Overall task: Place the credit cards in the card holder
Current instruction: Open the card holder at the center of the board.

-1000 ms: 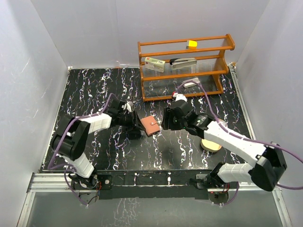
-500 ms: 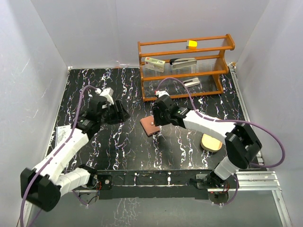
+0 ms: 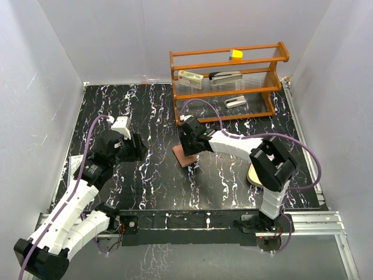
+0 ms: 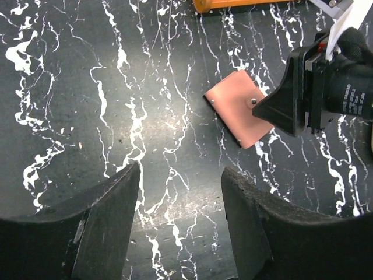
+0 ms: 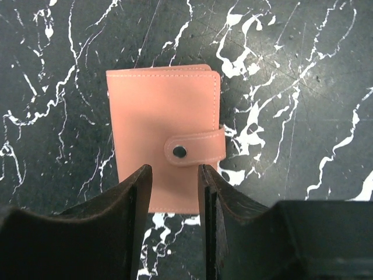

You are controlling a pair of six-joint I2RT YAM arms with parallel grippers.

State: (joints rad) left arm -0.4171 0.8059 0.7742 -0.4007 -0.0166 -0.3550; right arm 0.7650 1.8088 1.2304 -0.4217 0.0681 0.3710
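The card holder (image 5: 163,111) is a flat reddish-brown wallet, folded shut with its snap strap fastened, lying on the black marbled table (image 3: 157,186). It also shows in the top view (image 3: 180,157) and the left wrist view (image 4: 236,108). My right gripper (image 5: 173,170) hovers right above its near edge, jaws a narrow gap apart and holding nothing; it also shows in the top view (image 3: 189,149). My left gripper (image 4: 180,170) is part open and empty over bare table, well left of the card holder (image 3: 139,151). No credit cards are in view.
An orange wooden rack (image 3: 227,84) with small items stands at the back. A tan oval tray (image 3: 258,177) lies right of centre, partly under my right arm. A white printed packet (image 3: 76,166) lies at the table's left edge. White walls enclose the table.
My left gripper has pulled back left, away from the card holder. My right gripper has moved left until it is over the card holder.
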